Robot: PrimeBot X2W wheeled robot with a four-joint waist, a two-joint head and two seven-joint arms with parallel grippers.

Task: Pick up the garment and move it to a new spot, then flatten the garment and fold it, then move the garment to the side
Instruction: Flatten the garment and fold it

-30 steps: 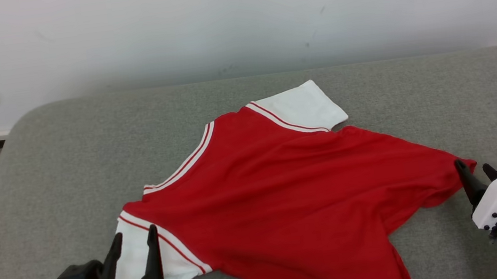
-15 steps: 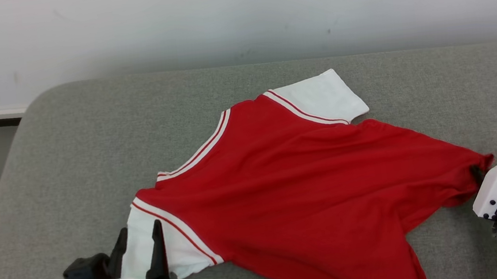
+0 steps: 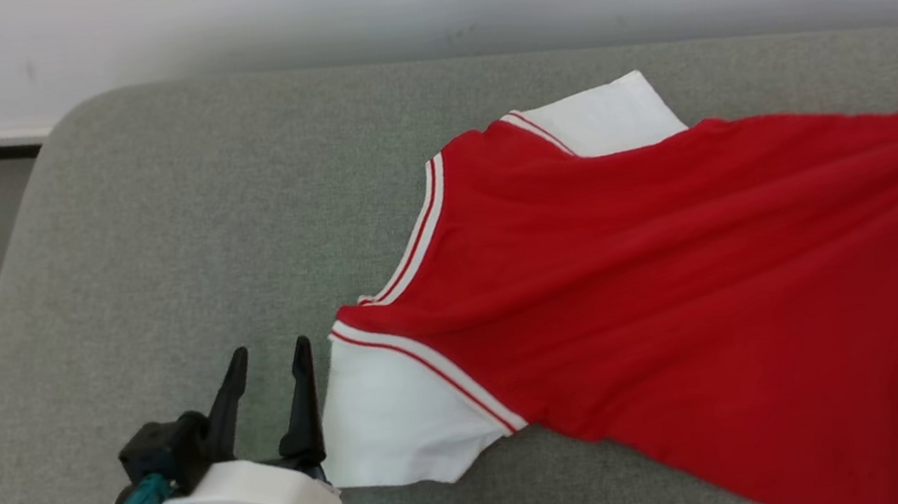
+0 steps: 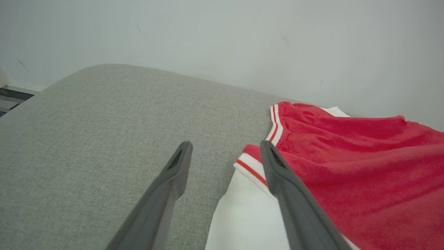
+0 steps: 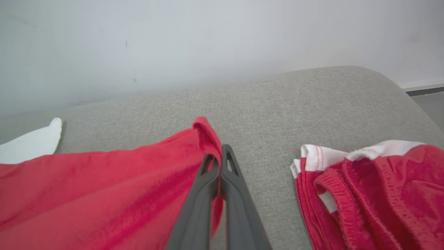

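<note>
Since the right claw stood apart at the hem corner a second ago and is now pressed together on it, the pick-up step appears to be under way.

Head view: the garment (image 3: 673, 259), a red shirt with white sleeves, lies on the grey padded surface (image 3: 156, 236). Its body is now drawn taut toward the right edge of the picture, with creases running that way, where it lay slack before. The camera has also swung, so part of the shift is not the shirt's. The left gripper (image 3: 271, 349) has its fingers apart and holds nothing. The near sleeve (image 3: 393, 421) now lies just beside its right finger rather than under both.

Left wrist view: both fingers are spread, the left one over bare padding, the right one over the shirt. The sleeve edge sits at the right finger, and whether they touch cannot be told.

Right wrist view: the right gripper (image 5: 218, 154) is clamped on the hem corner (image 5: 204, 133), which bunches up at the fingertips. A second red-and-white bundle (image 5: 374, 187) lies near, apart from the held cloth.

Judgement: with one corner gripped, the drag to a new spot looks begun. Flattening and folding remain. The fabric appears thin and soft, and is likely to stretch unevenly from a single hold.
</note>
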